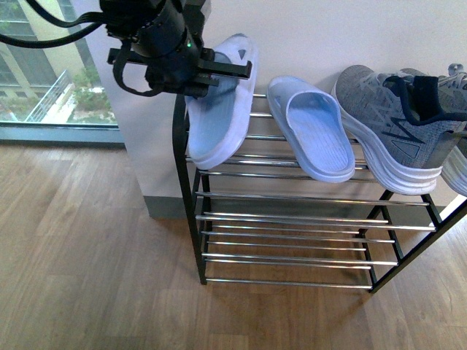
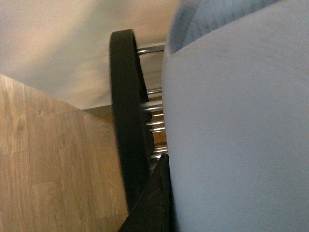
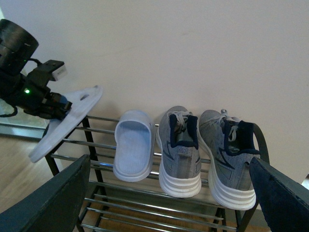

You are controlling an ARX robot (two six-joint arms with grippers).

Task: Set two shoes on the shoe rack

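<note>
In my left gripper I hold a pale blue slide; my jaws are closed on its upper strap part, one dark finger lies across it. The slide is tilted, its heel end points down toward the floor and its toe end goes up toward the wall. It has a thick white-blue sole and a smooth inner bed of a stronger blue. It hangs over the end of the top tier of the shoe rack, just above the black loop of the frame. In the left wrist view the sole fills most of the picture, and the black loop with the chrome bars stands just beside it. I cannot tell if the slide touches the bars.

To the far side of my left jaws, on the same top tier, lies the second slide, of the same pale blue, with open toe, leaning down over the front bar. Beyond it stand two grey knit sneakers with white ribbed soles and dark collars, close beside each other.

My right gripper is wide open, its two dark fingers stand well apart and hold nothing; the rack is in front of it, between the fingers. The two lower tiers show only chrome bars. Under the rack is a wooden floor, behind it a pale wall.
</note>
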